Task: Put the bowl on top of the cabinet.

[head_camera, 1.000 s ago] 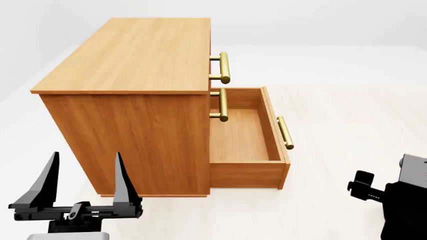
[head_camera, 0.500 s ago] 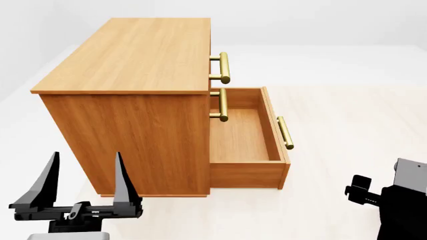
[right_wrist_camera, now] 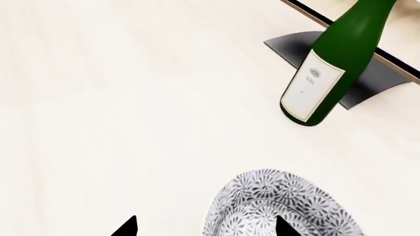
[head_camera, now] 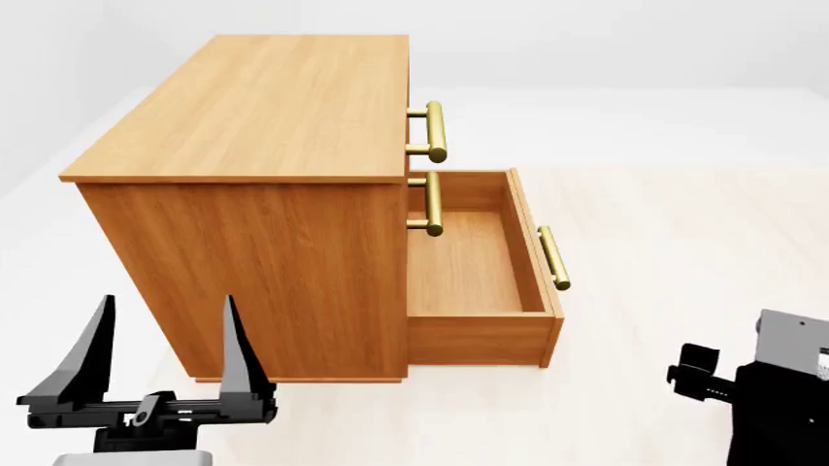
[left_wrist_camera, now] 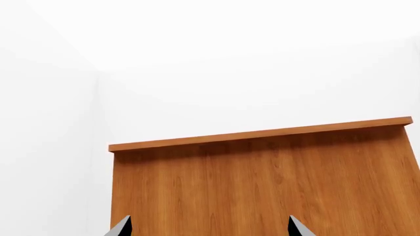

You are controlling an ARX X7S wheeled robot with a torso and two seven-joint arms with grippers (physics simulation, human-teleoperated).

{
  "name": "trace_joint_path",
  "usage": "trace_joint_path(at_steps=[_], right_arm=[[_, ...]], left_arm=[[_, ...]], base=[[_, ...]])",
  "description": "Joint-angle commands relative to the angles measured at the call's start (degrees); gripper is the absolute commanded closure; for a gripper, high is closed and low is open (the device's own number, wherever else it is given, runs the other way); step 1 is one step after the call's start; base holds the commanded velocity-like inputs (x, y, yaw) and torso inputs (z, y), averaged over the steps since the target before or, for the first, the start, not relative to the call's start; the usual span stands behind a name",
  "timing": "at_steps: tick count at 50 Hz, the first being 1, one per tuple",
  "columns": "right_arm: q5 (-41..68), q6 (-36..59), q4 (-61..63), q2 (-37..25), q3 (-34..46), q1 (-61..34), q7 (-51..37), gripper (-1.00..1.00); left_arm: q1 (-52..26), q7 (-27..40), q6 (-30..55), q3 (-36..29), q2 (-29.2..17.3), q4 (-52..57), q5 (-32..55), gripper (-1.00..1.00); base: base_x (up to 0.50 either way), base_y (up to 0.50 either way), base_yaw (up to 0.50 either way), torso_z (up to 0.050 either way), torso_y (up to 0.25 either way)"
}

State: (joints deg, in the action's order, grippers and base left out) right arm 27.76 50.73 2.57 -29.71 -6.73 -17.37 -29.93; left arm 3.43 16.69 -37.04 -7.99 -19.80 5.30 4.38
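Your right claw point(right_wrist_camera: 203, 227) hangs spread over the bowl point(right_wrist_camera: 282, 206) on the pale floor, one tip off its rim. Close off-centre and it skids toward the wine bottle point(right_wrist_camera: 335, 64). Your left claw point(head_camera: 162, 364) waits spread by the cabinet point(head_camera: 259, 175).

- The bowl point(right_wrist_camera: 282, 206) is cut off by the right wrist view's lower edge; its inside is only partly visible, and the head view does not show it at all.
- The bottle point(right_wrist_camera: 335, 64) loses its neck past the frame's edge.
- Only the fingertips of each claw appear in the wrist views.
- The right claw point(head_camera: 700, 374), at 4 o'clock in the head view, is mostly out of frame; its jaws cannot be judged there.
- The cabinet point(head_camera: 247, 194) hides its front.
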Motion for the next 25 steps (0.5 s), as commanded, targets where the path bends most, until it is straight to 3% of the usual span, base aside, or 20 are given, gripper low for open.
trace_joint_path(at_steps=[1,14,25], right_arm=[[-1.98,0.02,0.43,-0.42,2.13,0.01,-1.26,-1.00],[-2.69,0.75,1.30,-0.79,3.65,0.55,-1.67,-1.00],[1.43,6.73,2.46,-0.20,1.15,-2.41,-1.81,-1.00]], left_arm=[[-0.09,0.08,-0.23,-0.18,-0.09,-0.33,0.00,-1.00],[-0.02,0.28,-0.16,-0.30,-0.25,-0.14,0.03,-1.00],[0.02,0.44,-0.07,-0.47,-0.33,0.03,0.01,-1.00]], base=[[0.00,0.00,0.00,0.000,0.000],[0.00,0.00,0.00,0.000,0.000],[0.00,0.00,0.00,0.000,0.000]])
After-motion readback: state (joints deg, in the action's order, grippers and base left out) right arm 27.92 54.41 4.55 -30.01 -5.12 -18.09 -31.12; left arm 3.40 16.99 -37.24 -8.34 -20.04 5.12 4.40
